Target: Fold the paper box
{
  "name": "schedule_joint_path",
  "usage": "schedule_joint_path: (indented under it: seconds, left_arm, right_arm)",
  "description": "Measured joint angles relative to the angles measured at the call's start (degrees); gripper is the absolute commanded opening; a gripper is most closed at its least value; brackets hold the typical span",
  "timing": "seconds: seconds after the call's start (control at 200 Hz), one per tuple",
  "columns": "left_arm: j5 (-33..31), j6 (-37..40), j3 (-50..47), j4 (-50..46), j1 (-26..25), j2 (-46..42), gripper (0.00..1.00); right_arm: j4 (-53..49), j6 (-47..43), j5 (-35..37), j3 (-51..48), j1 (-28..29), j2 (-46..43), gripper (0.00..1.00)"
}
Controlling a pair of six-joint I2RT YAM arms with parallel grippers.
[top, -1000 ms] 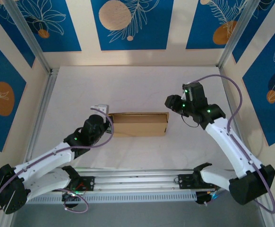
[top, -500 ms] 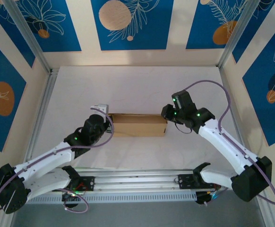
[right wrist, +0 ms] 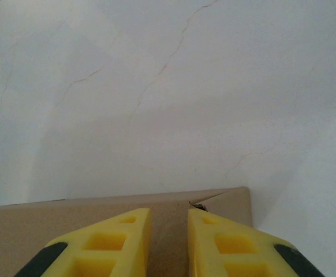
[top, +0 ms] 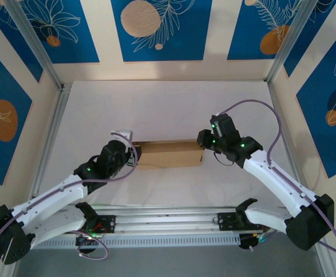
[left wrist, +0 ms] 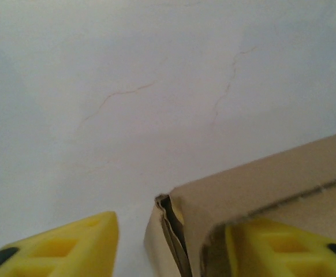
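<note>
The paper box [top: 169, 154], plain brown cardboard folded into a long open box, lies mid-table between both arms. My left gripper [top: 134, 154] is at its left end. In the left wrist view the left gripper [left wrist: 172, 225] is open and straddles the box's corner [left wrist: 179, 231]. One yellow finger [left wrist: 70, 245] stands clear of the box on the outside, and the other finger [left wrist: 272, 248] sits behind the cardboard edge. My right gripper [top: 202, 144] is over the box's right end. Its jaws [right wrist: 169, 212] stand narrowly apart just above the box top [right wrist: 70, 210], with nothing clamped between them.
The white table surface [top: 168, 109] stretches behind the box to the back wall. Aluminium frame rails [top: 52, 133] line the left and right sides. The arm bases and a metal rail [top: 168, 222] run along the near edge.
My right arm has swung left and down onto the box's right end, narrowing its jaws. My left jaws have opened at the box's left corner.
</note>
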Motion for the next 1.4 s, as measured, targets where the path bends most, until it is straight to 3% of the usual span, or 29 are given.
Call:
schedule_joint_path:
  seconds: [0.185, 0.42, 0.65, 0.895, 1.221, 1.401]
  left_arm:
    - [4.4, 1.8, 4.9, -5.9, 0.0, -2.2, 0.68]
    - [13.1, 2.6, 10.8, -8.6, 1.3, -3.0, 0.68]
    - [15.5, -5.9, 11.1, -8.5, 9.4, -1.7, 0.68]
    - [17.1, -13.9, 11.2, -6.1, 11.9, 4.4, 0.57]
    - [19.7, -21.8, 8.2, 0.7, 11.9, 6.8, 0.27]
    - [19.7, -26.3, 4.1, 5.3, 11.7, 4.2, 0.22]
  right_arm:
    - [0.1, 0.0, 0.6, 0.0, 0.3, 0.2, 0.25]
    - [0.0, 0.0, 1.5, 0.0, 0.9, 0.2, 0.26]
    - [-0.1, 0.0, 2.1, 0.0, 1.4, 0.2, 0.26]
    - [-0.2, 0.0, 3.0, 0.0, 2.0, 0.1, 0.26]
    - [-0.1, 0.1, 3.4, 0.0, 2.1, 0.1, 0.26]
    - [0.2, 0.5, 3.8, -0.4, 2.5, 0.1, 0.26]
